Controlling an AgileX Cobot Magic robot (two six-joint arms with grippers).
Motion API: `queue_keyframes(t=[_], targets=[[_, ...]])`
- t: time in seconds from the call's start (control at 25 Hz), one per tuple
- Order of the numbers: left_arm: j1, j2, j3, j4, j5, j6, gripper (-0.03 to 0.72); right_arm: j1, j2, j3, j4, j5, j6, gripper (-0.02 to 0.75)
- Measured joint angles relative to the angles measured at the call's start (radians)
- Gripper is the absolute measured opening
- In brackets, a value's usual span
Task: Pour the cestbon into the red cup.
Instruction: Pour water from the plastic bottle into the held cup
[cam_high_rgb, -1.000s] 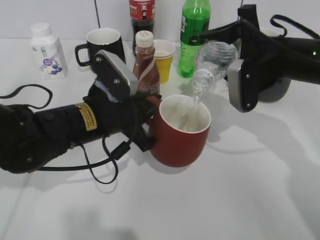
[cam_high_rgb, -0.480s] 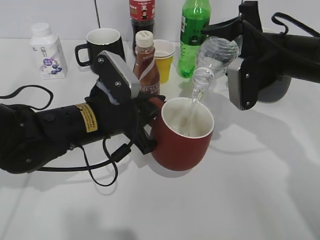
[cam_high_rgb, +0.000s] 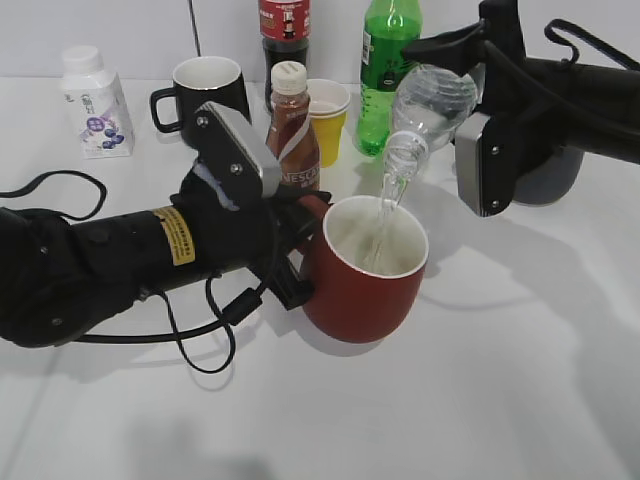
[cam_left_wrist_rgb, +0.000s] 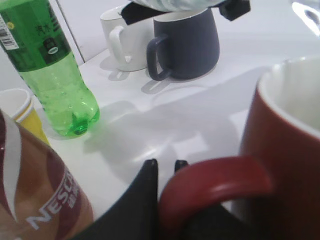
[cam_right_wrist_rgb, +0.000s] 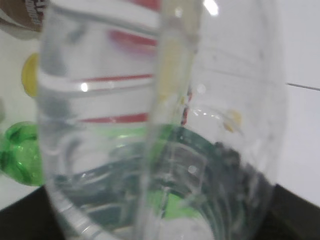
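As you look across the table in the exterior view, a crowd stands behind the work: a white milk bottle (cam_high_rgb: 93, 103) far left, a black mug (cam_high_rgb: 205, 88), a brown Nescafe bottle (cam_high_rgb: 292, 130) just behind the left arm, a yellow paper cup (cam_high_rgb: 328, 119), a dark cola bottle (cam_high_rgb: 284, 30) and a tall green bottle (cam_high_rgb: 390, 70). The red cup (cam_high_rgb: 365, 268) sits in front of them, and your left gripper (cam_high_rgb: 296, 252) is clenched on its handle. Your right gripper (cam_high_rgb: 462, 70) holds the cestbon (cam_high_rgb: 425, 112) tipped neck-down above the cup, a stream of water running from its mouth into the white inside. A grey mug (cam_high_rgb: 550, 175) stands partly hidden behind the right arm.

In the left wrist view, the red cup (cam_left_wrist_rgb: 285, 145) fills the right side, with the black fingers (cam_left_wrist_rgb: 145, 200) closed around its handle. The Nescafe bottle (cam_left_wrist_rgb: 35, 200) crowds in just beside on the left; the green bottle (cam_left_wrist_rgb: 52, 75), a white mug (cam_left_wrist_rgb: 122, 37) and the dark grey mug (cam_left_wrist_rgb: 187, 42) stand well apart behind.

In the right wrist view, the cestbon (cam_right_wrist_rgb: 165, 125) fills nearly everything, clear and ribbed, clasped so close that you see the fingers only as dark blurs in the bottom corners.
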Motion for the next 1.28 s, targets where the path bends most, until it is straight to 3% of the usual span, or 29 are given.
queue_keyframes(t=[1.28], targets=[[0.000,0.000,0.000,0.001,0.003,0.000,0.060,0.000,0.000,0.000,0.013,-0.022,-0.053,0.480]])
